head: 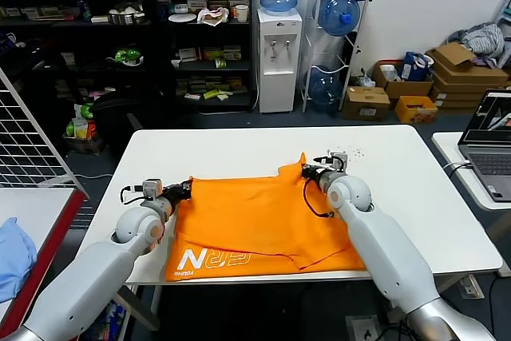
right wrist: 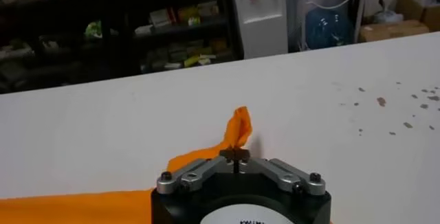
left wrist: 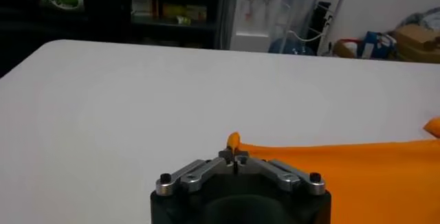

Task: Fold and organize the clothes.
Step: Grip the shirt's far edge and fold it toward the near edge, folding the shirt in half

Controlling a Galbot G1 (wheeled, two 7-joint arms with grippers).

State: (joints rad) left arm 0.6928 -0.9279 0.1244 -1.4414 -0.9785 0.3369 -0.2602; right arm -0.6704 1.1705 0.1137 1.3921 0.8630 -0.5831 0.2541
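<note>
head view: the orange t-shirt (head: pixel 259 225) lies spread on the white table (head: pixel 399 165), its near edge at the table's front edge, with white lettering (head: pixel 211 260) showing on the front left part. the left gripper (head: pixel 185 190) sits at the shirt's far left corner; the right gripper (head: pixel 307 170) sits at the far right corner, where a point of fabric stands up. a light blue cloth (head: pixel 14 255) rests on a separate table to the left. a water dispenser (head: pixel 279 57) stands beyond the table, a laptop (head: pixel 493 145) at the right.

left wrist view: the left gripper (left wrist: pixel 234 158) has its fingers closed together, pinching a small raised tip of the orange t-shirt (left wrist: pixel 357 177), which lies flat on the table (left wrist: pixel 137 108).

right wrist view: the right gripper (right wrist: pixel 235 155) likewise has its fingers pressed together on the orange t-shirt (right wrist: pixel 234 132), a tilted peak of fabric rising just beyond them. small dark specks (right wrist: pixel 381 101) mark the table (right wrist: pixel 103 136) off to one side.
</note>
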